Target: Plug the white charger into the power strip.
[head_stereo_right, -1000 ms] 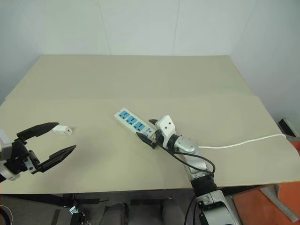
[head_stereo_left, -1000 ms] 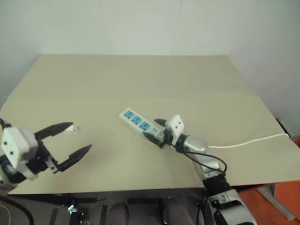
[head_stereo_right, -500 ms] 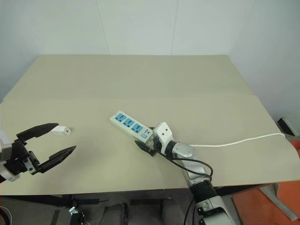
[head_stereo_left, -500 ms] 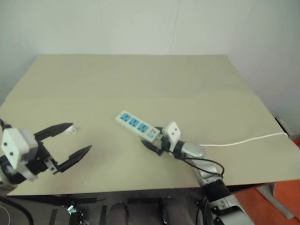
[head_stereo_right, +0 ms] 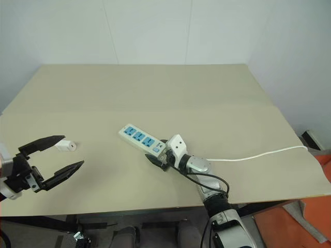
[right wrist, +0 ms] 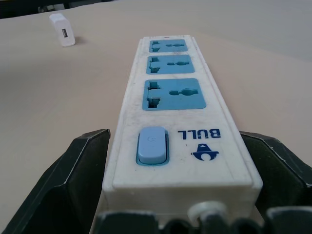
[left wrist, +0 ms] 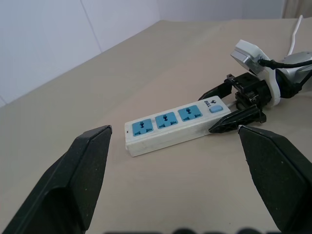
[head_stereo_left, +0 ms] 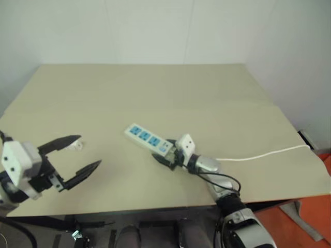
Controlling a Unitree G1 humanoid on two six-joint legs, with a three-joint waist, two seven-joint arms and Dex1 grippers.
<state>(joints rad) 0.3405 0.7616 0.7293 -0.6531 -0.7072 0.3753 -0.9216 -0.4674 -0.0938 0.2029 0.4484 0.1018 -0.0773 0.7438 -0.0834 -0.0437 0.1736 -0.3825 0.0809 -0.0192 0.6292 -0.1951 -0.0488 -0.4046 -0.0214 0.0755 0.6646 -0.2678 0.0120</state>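
Nearest, by the table's (head_stereo_right: 217, 93) front-left corner, the left gripper (head_stereo_right: 54, 157) hangs above the edge with its two black fingers spread wide and nothing between them. Just past its far fingertip the white charger (head_stereo_right: 65, 146) lies on the tabletop, close to the left edge and well apart from the power strip (head_stereo_right: 140, 140). Toward the middle of the front half, the right gripper (head_stereo_right: 156, 154) lies low at the strip's switch end; its fingers stand wide, one along each long side of the bar, and whether they touch the sides cannot be told. The strip lies flat and slanted, its three blue sockets running away toward the far left. Its thin white cord (head_stereo_right: 258, 155) trails from the switch end toward the right edge. Farther back the tabletop is bare up to the white wall.
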